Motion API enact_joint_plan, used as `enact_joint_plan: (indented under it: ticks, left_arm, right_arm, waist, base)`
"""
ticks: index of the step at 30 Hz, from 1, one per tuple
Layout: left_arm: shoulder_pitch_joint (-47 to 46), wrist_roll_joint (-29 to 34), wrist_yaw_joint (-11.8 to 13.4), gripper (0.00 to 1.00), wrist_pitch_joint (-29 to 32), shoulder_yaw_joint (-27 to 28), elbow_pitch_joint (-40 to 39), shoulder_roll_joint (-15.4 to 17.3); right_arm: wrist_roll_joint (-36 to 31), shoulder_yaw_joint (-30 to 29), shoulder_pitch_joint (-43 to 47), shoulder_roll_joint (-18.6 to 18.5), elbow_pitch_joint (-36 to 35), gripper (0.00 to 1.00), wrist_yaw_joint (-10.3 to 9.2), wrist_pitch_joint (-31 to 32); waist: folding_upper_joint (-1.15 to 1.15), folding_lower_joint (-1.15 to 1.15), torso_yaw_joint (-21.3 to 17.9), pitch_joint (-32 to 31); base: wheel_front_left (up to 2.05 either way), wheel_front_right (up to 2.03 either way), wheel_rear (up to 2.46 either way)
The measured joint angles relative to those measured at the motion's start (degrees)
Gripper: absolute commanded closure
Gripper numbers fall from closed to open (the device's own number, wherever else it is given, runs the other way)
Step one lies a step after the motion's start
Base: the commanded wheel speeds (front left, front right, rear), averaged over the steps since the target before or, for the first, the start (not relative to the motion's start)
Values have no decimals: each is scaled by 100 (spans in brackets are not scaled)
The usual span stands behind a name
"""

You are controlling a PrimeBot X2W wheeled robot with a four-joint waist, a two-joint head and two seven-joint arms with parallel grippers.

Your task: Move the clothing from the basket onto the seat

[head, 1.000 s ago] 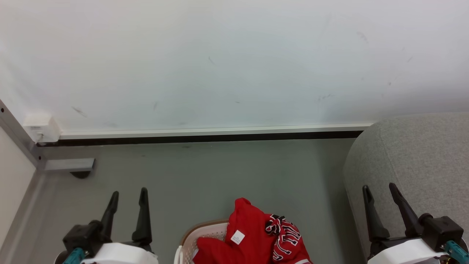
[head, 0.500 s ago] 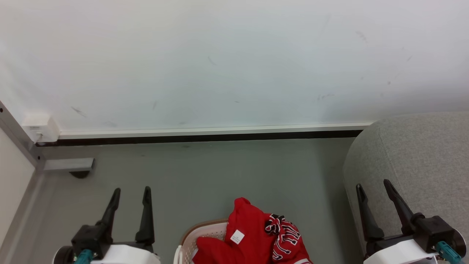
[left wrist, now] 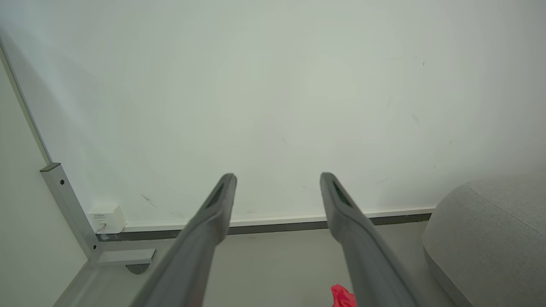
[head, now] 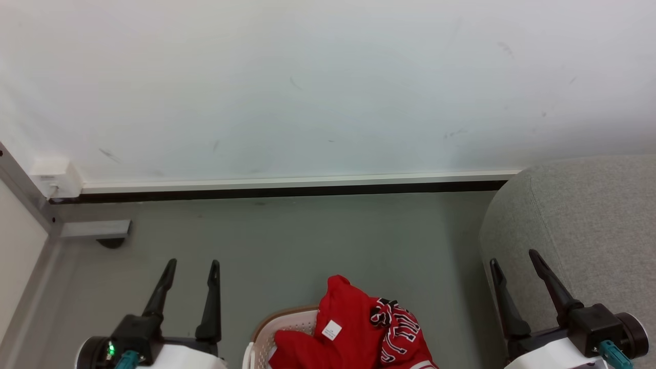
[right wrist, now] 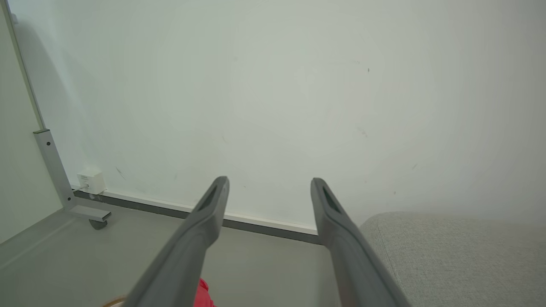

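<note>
Red clothing [head: 353,328] is heaped in the white basket [head: 287,328] at the bottom middle of the head view; a plain piece carries a small white tag, and a jersey [head: 402,333] with black-and-white lettering lies to its right. The grey seat [head: 589,225] bulks at the right. My left gripper [head: 192,266] hovers left of the basket, open and holding nothing. My right gripper [head: 515,259] is open before the seat's left side. A red tip of clothing [left wrist: 341,296] peeks in the left wrist view, and another red scrap [right wrist: 202,294] in the right wrist view beside the left finger.
A white wall [head: 328,87] with a pale and dark skirting [head: 287,187] closes off the grey floor [head: 307,241] ahead. A grey metal frame with a foot [head: 97,230] and a small white box [head: 54,177] stand at the far left corner.
Both grippers have shifted inward toward the basket, the left one rightward and the right one leftward. The clothing and basket lie as before.
</note>
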Motion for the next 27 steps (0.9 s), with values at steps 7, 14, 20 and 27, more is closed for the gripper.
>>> enact_joint_plan:
  ticks: [7, 14, 20, 27]
  left_arm:
    - [-1, 0, -33, 0, 0, 40, 10, -16]
    - [-1, 0, -43, 0, -1, 76, 13, -32]
    - [-1, -1, -51, 0, -1, 100, 19, -40]
    - [-18, -5, -156, 0, -1, 74, 74, -51]
  right_arm:
    - [1, 0, -5, -4, 4, 0, 0, 0]
    - [15, 3, -9, -5, 13, 0, 0, 0]
    - [46, 15, -29, -5, 10, 0, 0, 0]
    - [166, -240, -107, -33, -58, 0, 0, -9]
  waist:
    - [0, 0, 2, 12]
    - [0, 0, -16, 7]
    - [0, 0, -91, 25]
    - [0, 0, -281, 118]
  base:
    - [0, 0, 0]
    - [0, 0, 0]
    - [0, 0, 0]
    - [0, 0, 0]
